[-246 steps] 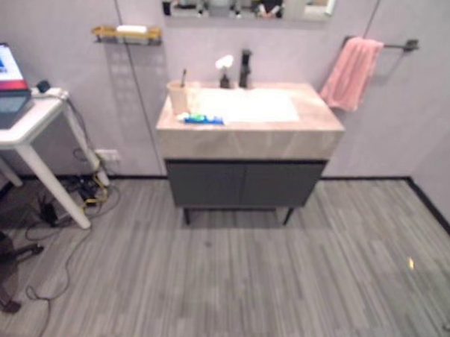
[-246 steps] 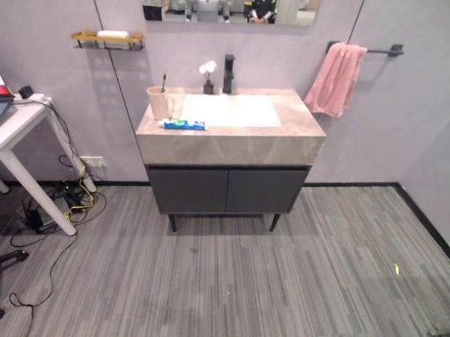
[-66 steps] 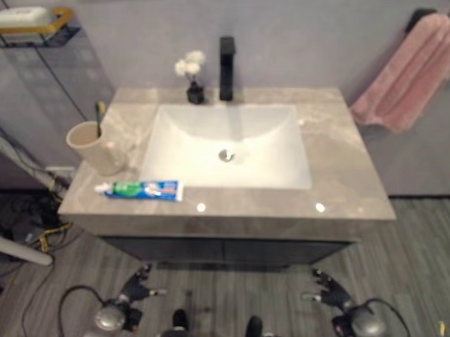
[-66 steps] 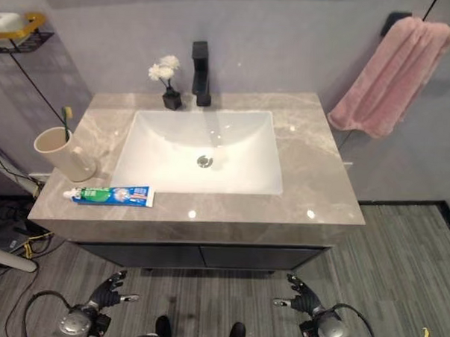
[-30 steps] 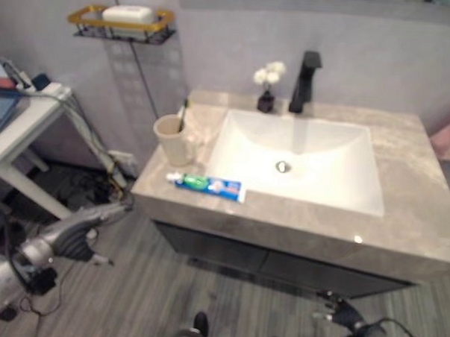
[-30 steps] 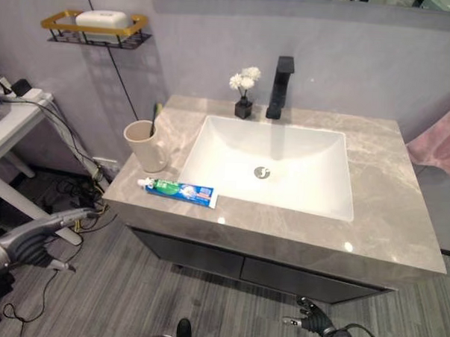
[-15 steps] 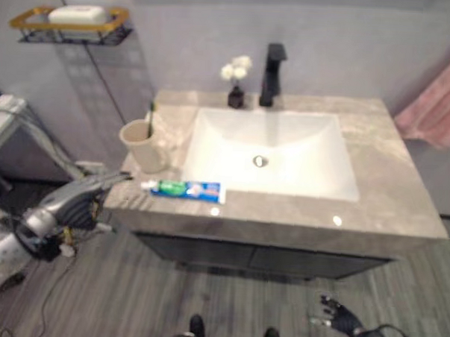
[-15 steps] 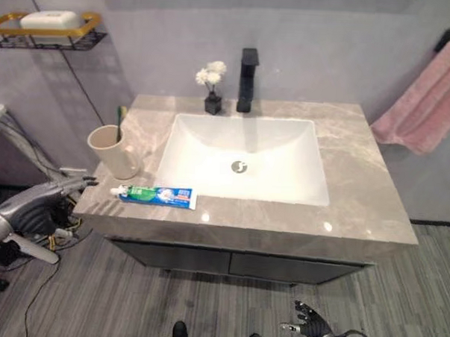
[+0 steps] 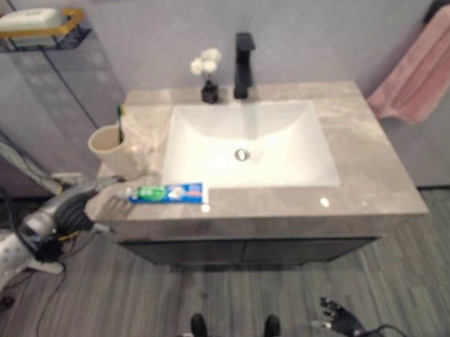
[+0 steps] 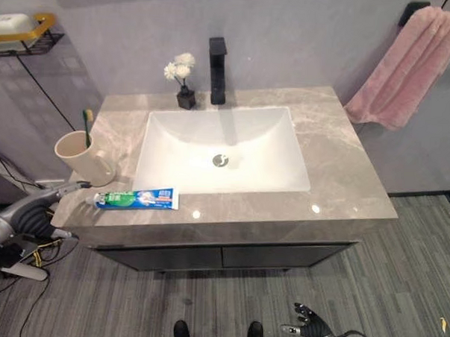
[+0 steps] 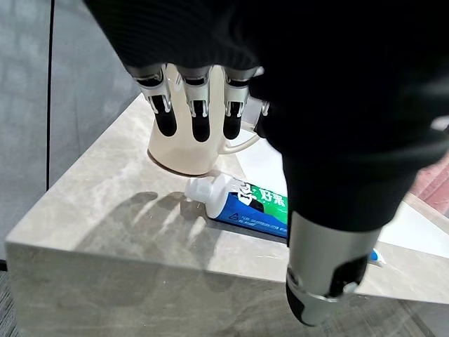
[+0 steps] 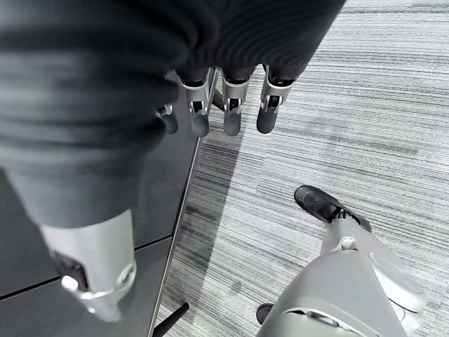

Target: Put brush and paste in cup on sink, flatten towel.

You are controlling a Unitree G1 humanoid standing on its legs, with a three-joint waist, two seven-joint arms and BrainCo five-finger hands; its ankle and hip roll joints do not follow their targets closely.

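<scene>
The left robot hand, fingers straight and empty, hovers at the table corner to reach the toothpaste lying beside the cup, which holds the brush.

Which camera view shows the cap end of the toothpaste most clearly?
The left wrist view: the toothpaste lies close, its white cap near the cup, past the left hand. Both eye views show the whole tube, small, from above.

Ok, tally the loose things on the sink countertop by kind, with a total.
Cup: 1
Toothbrush, standing in the cup: 1
Toothpaste tube, lying flat: 1
Flower vase: 1
Total: 4
</scene>
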